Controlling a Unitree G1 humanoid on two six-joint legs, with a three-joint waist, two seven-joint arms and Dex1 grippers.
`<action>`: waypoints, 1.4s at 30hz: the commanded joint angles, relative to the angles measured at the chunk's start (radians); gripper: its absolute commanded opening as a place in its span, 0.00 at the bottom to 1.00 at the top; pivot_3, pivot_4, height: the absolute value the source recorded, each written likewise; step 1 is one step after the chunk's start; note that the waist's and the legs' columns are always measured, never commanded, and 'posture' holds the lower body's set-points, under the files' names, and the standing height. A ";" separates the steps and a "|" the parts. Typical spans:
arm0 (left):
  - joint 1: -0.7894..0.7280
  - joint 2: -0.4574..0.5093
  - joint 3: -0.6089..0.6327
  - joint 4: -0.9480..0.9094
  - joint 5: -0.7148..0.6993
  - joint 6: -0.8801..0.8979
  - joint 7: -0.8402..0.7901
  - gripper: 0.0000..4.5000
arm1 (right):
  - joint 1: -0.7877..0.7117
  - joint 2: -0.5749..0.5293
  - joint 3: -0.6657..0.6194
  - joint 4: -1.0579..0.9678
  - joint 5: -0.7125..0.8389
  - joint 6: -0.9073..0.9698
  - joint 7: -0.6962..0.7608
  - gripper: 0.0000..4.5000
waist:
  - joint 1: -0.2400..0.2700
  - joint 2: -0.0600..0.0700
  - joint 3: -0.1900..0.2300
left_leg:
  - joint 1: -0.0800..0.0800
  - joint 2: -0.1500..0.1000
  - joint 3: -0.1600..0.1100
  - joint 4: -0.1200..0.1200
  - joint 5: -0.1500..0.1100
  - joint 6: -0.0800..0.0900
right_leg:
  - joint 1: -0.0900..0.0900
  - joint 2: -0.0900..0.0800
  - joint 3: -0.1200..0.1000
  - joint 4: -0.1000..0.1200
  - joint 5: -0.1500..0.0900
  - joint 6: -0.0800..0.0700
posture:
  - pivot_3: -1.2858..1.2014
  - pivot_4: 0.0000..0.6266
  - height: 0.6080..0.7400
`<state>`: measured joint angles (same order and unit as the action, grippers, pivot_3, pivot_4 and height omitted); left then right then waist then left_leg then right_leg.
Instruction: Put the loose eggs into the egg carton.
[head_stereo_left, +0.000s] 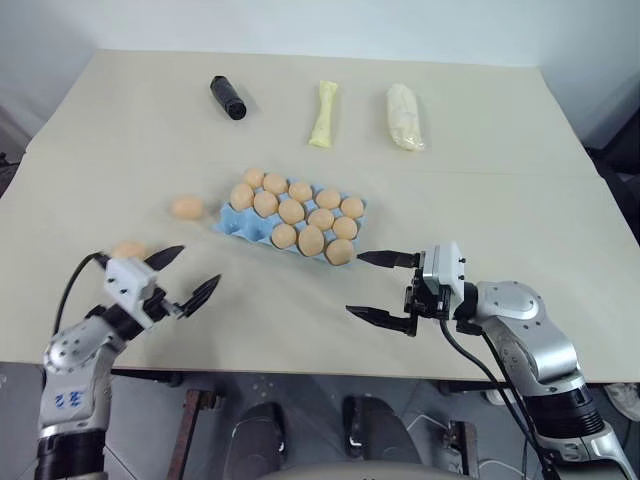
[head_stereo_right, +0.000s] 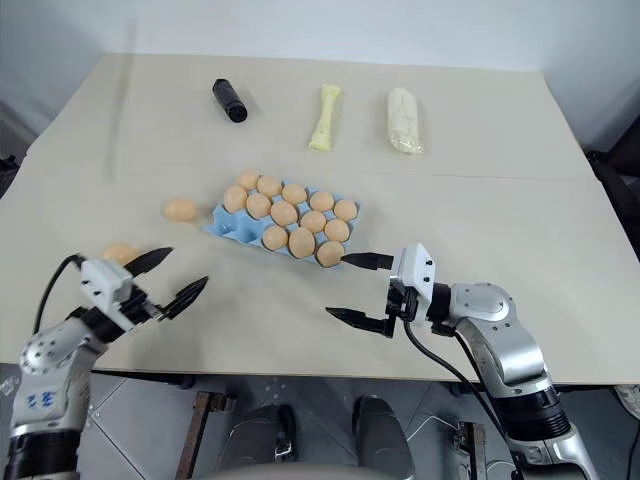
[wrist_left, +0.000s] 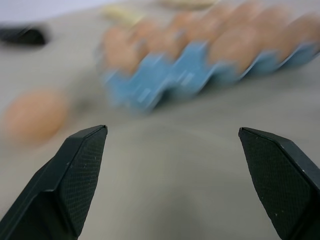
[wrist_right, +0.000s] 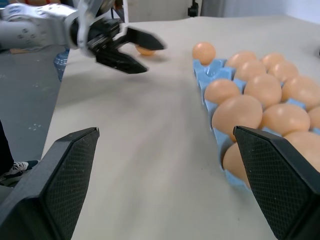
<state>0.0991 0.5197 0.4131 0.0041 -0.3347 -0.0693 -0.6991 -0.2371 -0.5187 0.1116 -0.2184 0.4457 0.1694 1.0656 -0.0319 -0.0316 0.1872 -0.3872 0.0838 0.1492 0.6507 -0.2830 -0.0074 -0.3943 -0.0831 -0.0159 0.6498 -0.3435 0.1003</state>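
Near the table's front-left corner hangs the left gripper (head_stereo_left: 183, 277), fingers spread wide with nothing between them, pointing level and roughly toward the egg carton (head_stereo_left: 232, 221). Just behind that gripper's wrist, at the table's left edge, lies one loose egg (head_stereo_left: 129, 250), partly hidden by the white housing; farther up the table, just off the carton's left end and not touching it, lies a second loose egg (head_stereo_left: 186, 207). Seen from the left wrist, this second egg (wrist_left: 35, 116) sits off to one side of the open fingers, not on the line between them, so would need a swing of the wrist before any closing. Beside the carton's near right corner waits the right gripper (head_stereo_left: 382, 288), also spread apart and empty, pointing leftward across the table front, its upper finger close to the nearest seated egg but apart from it. Both loose eggs lie on the left of the carton, well apart from the right gripper and near the left one, so plainly a job for the left arm. Lies with its long axis slanting from near right to far left, the carton, most cups filled and the bare blue cups showing at its left end (wrist_right: 209, 70), on the side facing the second egg. Judged closest to the hand: the egg by the wrist, though it lies behind the fingertips and calls for a pull back first.
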 joint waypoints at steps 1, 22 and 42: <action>0.086 -0.040 0.102 -0.021 -0.025 -0.027 0.085 1.00 | -0.025 0.021 0.009 0.018 -0.007 -0.056 0.024 1.00 | 0.000 0.000 0.000 | 0.000 0.000 0.000 -0.001 0.000 0.000 | 0.000 0.000 0.000 -0.001 0.000 0.000 | 0.52 0.24 1.00; -0.098 0.005 0.141 0.069 -0.026 0.051 0.302 1.00 | -0.094 0.083 0.050 0.102 -0.053 -0.102 0.038 1.00 | 0.000 -0.001 -0.001 | -0.001 0.000 -0.001 -0.003 0.000 -0.001 | 0.001 0.000 -0.004 -0.004 0.001 -0.001 | 0.52 0.24 1.00; -0.216 0.041 0.045 0.253 0.000 0.073 0.230 0.44 | -0.046 0.099 0.072 0.064 -0.058 -0.110 0.016 1.00 | 0.001 -0.001 -0.001 | -0.001 0.002 0.002 -0.002 -0.001 -0.002 | -0.001 0.002 -0.004 -0.003 0.001 -0.001 | 0.52 0.24 1.00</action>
<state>-0.1224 0.5616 0.4446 0.2899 -0.3299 0.0320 -0.4622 -0.2810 -0.4204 0.1896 -0.1241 0.3757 0.0694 1.0773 -0.0311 -0.0327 0.1865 -0.3879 0.0854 0.1508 0.6488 -0.2836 -0.0098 -0.3951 -0.0813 -0.0197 0.6469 -0.3425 0.0990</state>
